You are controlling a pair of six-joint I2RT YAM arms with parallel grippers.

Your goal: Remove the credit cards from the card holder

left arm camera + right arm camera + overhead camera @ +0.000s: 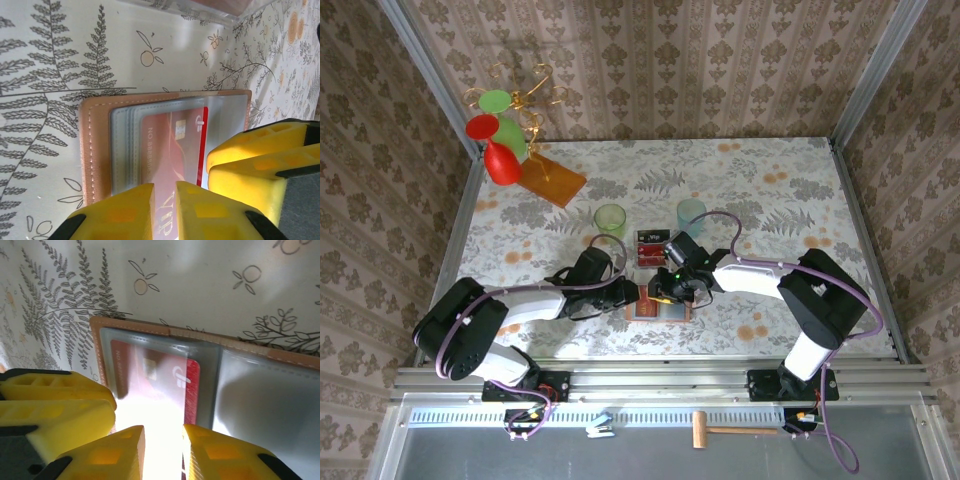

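Left gripper (165,195) and right gripper (162,437), jaws narrow, over tan leather card holder (95,150) lying open at near centre; I can't tell any grip. Red credit card (165,145) in its clear sleeve.

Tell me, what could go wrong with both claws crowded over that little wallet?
The red card sits in a clear sleeve of the card holder; fingers could pinch the sleeve too and drag the whole holder. The left gripper and right gripper work close together and might bump. Glare between the right gripper's jaws hides the card's edge, so a grip could miss.
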